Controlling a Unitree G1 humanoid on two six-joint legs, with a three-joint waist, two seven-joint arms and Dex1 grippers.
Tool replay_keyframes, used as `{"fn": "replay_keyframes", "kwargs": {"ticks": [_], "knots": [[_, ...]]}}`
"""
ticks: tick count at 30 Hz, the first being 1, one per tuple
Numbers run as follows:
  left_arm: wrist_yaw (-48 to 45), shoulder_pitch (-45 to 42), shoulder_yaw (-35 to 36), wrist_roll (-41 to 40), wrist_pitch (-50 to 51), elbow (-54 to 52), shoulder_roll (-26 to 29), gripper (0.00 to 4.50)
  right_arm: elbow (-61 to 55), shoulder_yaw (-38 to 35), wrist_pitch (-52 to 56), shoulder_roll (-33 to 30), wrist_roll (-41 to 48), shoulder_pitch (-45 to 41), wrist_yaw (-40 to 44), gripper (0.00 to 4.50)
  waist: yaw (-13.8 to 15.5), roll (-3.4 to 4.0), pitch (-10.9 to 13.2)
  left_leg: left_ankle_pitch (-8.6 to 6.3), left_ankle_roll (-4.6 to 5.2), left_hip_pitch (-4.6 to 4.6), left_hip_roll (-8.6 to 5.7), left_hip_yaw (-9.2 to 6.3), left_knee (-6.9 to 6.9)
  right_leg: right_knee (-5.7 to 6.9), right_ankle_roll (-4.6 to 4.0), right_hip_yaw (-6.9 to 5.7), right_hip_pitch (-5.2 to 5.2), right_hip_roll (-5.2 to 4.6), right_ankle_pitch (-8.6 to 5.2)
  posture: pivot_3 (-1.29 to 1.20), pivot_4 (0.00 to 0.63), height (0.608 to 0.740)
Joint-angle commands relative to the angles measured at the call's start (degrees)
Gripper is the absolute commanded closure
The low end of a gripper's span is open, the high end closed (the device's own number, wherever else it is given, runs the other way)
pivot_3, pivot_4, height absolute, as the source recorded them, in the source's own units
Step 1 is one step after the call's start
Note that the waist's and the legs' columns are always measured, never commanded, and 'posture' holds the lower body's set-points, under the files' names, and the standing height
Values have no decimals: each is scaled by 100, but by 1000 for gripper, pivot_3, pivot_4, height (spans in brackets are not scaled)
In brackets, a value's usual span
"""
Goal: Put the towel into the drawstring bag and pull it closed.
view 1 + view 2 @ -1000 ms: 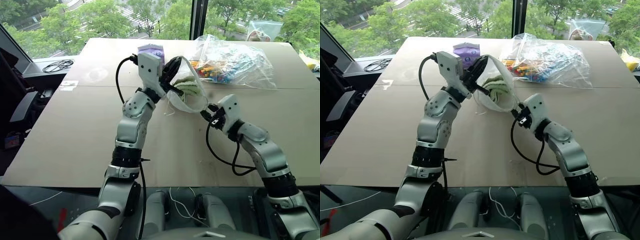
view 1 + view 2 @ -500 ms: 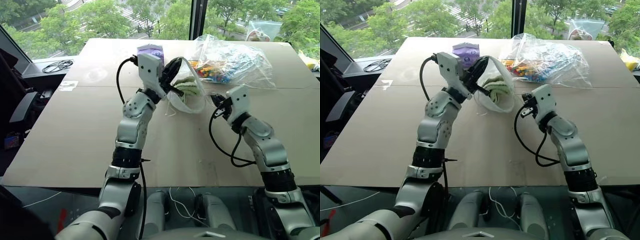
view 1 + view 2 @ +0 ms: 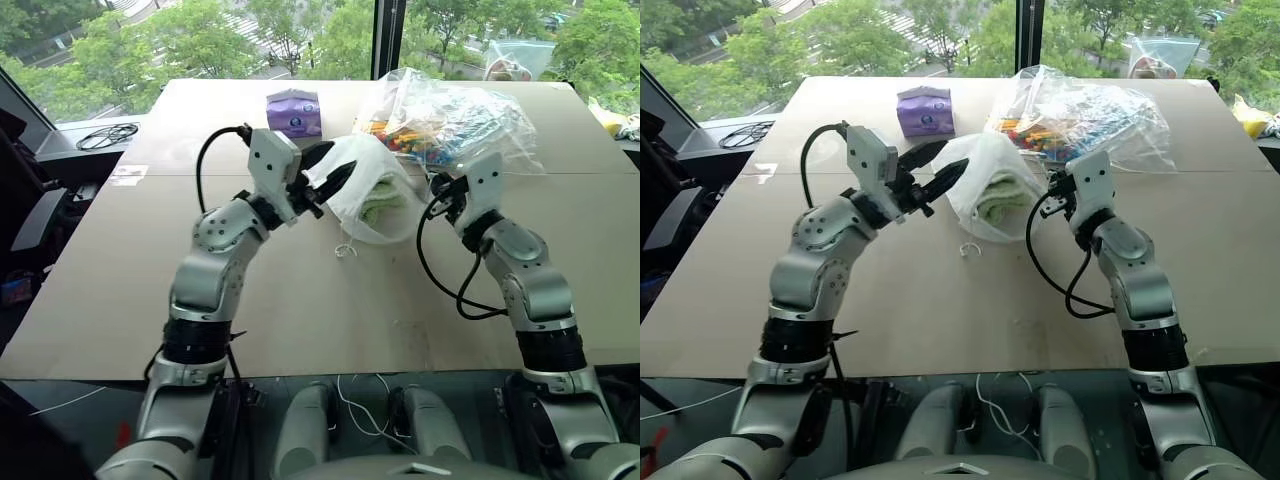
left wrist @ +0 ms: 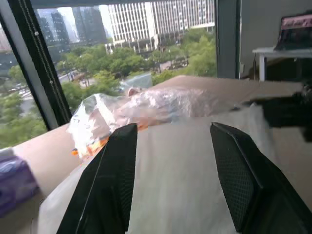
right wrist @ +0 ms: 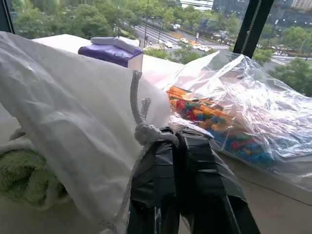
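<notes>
— Where is the towel [image 3: 997,197] sitting?
— Inside the drawstring bag [image 3: 985,175], which is lying on the surface [image 3: 940,300].
— And the pincers?
— The left pincer [image 3: 937,170] is standing apart at the bag's edge; the right pincer [image 5: 181,141] is pinching the knotted cord [image 5: 141,129].

towel: the small light green fluffy terry towel [image 5: 24,178] sits inside the translucent white fabric drawstring bag [image 3: 375,190]; it shows plainly through the bag's open mouth, its far side covered.
bag mouth: gaping open at the bag's lower right side; it is not drawn shut.
clear plastic bag: the crinkly clear plastic bag of colourful items [image 3: 460,115] at 12 o'clock; its contents are too small to name.
purple packet: the small purple packet [image 4: 14,183] is cut off by the left wrist picture's edge.
</notes>
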Motion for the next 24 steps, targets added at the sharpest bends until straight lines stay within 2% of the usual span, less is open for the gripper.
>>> {"fn": "replay_keyframes", "kwargs": {"ticks": [1, 5, 10, 21, 24], "knots": [[-286, 110, 75, -108, -100, -163, 132, 2086, -110, -152, 45, 34, 89, -215, -58, 4500, -2, 0, 0, 0, 0, -1, -2, 1, -7, -4, -3, 3, -1, -9, 2, 0, 150, 738], [-810, 711, -222, -152, 168, -516, 421, 2086, -78, -237, 94, 70, 123, -351, -94, 4500, -29, 0, 0, 0, 0, -2, -12, 10, -29, -18, -21, 15, -4, -28, 12, 0, 150, 738], [-1142, 1122, -585, 135, 225, -433, 705, 2086, -81, -276, 126, 103, 155, -408, -138, 4500, -27, 0, 0, 1, -2, -2, -10, 15, -50, -22, -22, 16, -14, -27, 12, 0, 150, 738], [-1245, 1246, -970, 391, -265, 92, 301, 2086, -188, -289, 197, 77, 137, -379, -187, 4500, -28, 1, 1, 0, -2, -3, -10, 16, -64, -31, -23, 17, -25, -34, 12, 0, 150, 738], [-1092, 1035, -1080, 434, -435, 422, -131, 2086, -234, -256, 234, 81, 122, -377, -213, 4500, -25, 1, 1, 0, -2, -5, -10, 20, -67, -32, -24, 19, -25, -34, 13, 0, 150, 738]]}}
